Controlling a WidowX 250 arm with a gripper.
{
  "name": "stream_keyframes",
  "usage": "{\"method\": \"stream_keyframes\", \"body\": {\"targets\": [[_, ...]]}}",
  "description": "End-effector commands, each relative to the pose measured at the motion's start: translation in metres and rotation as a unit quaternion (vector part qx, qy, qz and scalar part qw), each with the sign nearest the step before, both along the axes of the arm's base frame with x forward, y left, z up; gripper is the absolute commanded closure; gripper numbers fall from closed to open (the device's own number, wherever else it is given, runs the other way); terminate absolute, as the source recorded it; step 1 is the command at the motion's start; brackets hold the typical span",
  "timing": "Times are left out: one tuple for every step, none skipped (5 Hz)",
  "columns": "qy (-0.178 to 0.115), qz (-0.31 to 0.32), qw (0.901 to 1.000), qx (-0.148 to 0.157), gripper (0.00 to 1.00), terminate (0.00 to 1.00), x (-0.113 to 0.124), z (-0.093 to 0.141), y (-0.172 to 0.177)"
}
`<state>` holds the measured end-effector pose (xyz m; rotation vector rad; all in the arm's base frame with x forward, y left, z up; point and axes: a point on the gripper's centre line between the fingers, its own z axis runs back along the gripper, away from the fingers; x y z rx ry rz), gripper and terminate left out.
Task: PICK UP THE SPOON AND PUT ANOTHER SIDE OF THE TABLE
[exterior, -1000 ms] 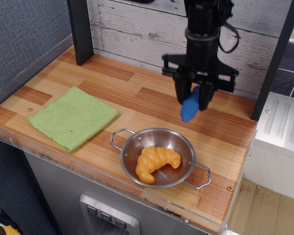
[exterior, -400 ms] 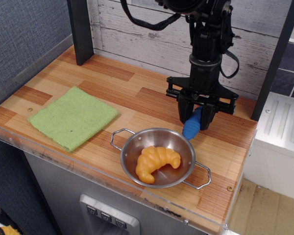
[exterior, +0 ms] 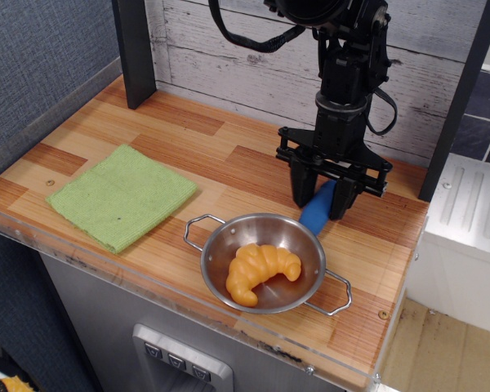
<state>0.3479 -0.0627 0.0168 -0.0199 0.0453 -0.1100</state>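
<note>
The spoon shows only as its thick blue handle [exterior: 314,214], slanting down and to the left from between my fingers. Its lower end is at the wooden table [exterior: 229,159], right beside the far rim of the metal bowl. The spoon's silver bowl is hidden behind my gripper. My gripper [exterior: 321,198] points straight down over the right rear part of the table. Its two black fingers [exterior: 300,186] are opening on either side of the handle.
A steel two-handled bowl [exterior: 310,282] with an orange croissant [exterior: 260,271] sits at the front, just in front of my gripper. A green cloth [exterior: 121,194] lies at the left. A dark post [exterior: 135,53] stands at the back left, against a plank wall.
My gripper has come down with the spoon from a little above the table to table level. The handle's tip now sits by the bowl's rim.
</note>
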Motion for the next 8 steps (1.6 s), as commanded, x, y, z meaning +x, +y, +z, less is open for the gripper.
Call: {"method": "stream_keyframes", "body": {"targets": [[-0.086,0.025,0.9954,-0.034,0.0,0.0,-0.011,0.085,0.017],[-0.117,0.039,0.992,-0.028,0.0,0.0,-0.035,0.134,0.061],[-0.078,0.024,0.9966,0.006,0.0,0.0,-0.05,0.15,0.105],[-0.046,0.049,0.9978,0.0,0.0,0.0,-0.067,0.14,0.145],[-0.034,0.066,0.9973,-0.004,0.0,0.0,-0.078,0.132,0.168],[-0.036,0.072,0.9967,-0.003,0.0,0.0,-0.083,0.128,0.18],[-0.092,0.029,0.9953,0.008,0.0,0.0,-0.074,0.121,0.17],[-0.101,0.043,0.9939,0.015,0.0,0.0,-0.062,0.107,0.165]]}}
